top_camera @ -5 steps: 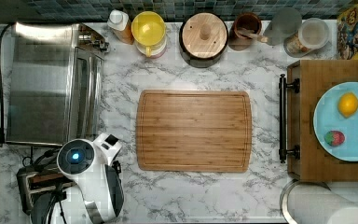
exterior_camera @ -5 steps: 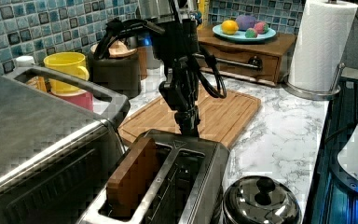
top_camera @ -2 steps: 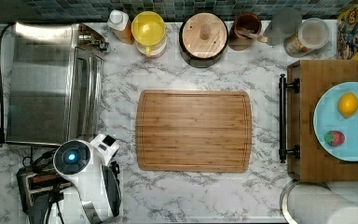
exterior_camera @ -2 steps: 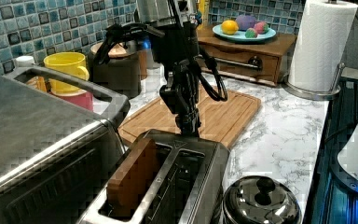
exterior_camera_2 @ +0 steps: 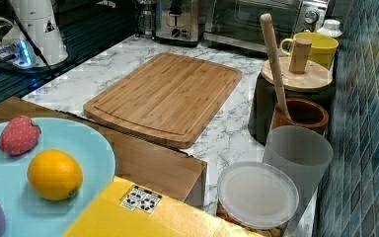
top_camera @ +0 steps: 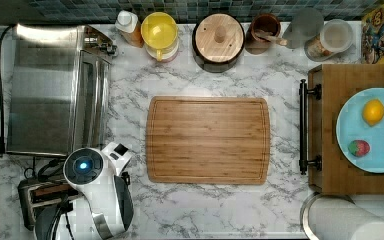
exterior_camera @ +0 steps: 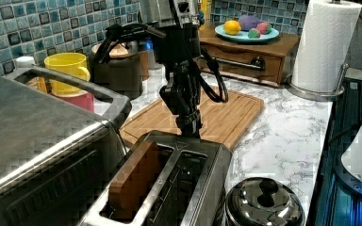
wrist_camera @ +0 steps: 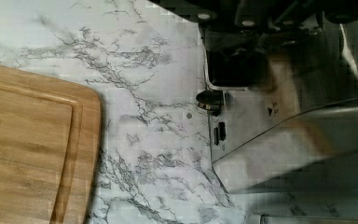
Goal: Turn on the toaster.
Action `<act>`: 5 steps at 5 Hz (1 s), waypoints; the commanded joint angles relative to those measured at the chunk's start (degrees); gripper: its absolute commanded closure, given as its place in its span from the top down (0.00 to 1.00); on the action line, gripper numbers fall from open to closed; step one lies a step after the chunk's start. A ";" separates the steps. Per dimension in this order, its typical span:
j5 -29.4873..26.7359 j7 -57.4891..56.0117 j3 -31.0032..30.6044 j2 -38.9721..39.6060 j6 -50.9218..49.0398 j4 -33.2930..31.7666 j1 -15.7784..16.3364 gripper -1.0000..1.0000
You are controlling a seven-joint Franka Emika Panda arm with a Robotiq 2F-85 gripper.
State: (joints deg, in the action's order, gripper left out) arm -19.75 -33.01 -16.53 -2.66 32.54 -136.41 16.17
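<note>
My gripper (exterior_camera: 190,128) hangs at a slight tilt over the far end of the toaster (exterior_camera: 169,183), its tip at the edge of the steel top as the left view shows it; I cannot tell whether my fingers are parted or closed. The toaster stands at the top view's lower left corner of the marble counter (top_camera: 190,210), just beside the larger toaster oven (top_camera: 55,90), and my arm (top_camera: 97,190) covers much of it from above. One of its two long slots holds a brown slice of bread (exterior_camera: 134,181) standing high; the other slot looks dark. In the wrist view the toaster's end face shows a small round knob (wrist_camera: 209,100) close below my fingers. The wooden cutting board (top_camera: 207,140) lies bare in the middle of the counter. Along the tiled wall stand a yellow mug (top_camera: 160,30), a dark canister with a wooden lid (top_camera: 219,36), and a brown crock (exterior_camera_2: 298,116) with a wooden utensil (exterior_camera_2: 274,59) leaning out of it. A light blue plate (top_camera: 352,125) on a wooden box carries an orange fruit (top_camera: 373,111) and a red strawberry-like piece (top_camera: 359,148).
</note>
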 commanded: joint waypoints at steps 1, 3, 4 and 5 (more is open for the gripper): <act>-3.61 0.54 -0.29 11.55 5.85 -10.91 0.58 0.00; -5.17 -1.00 -0.07 19.83 7.82 -13.22 0.17 0.00; -5.23 -1.03 0.07 19.81 7.80 -13.17 0.32 0.00; -5.32 -1.10 0.31 19.80 7.77 -13.18 0.59 0.00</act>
State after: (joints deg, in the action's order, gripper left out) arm -23.99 -33.43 -15.04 3.78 34.72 -135.29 15.14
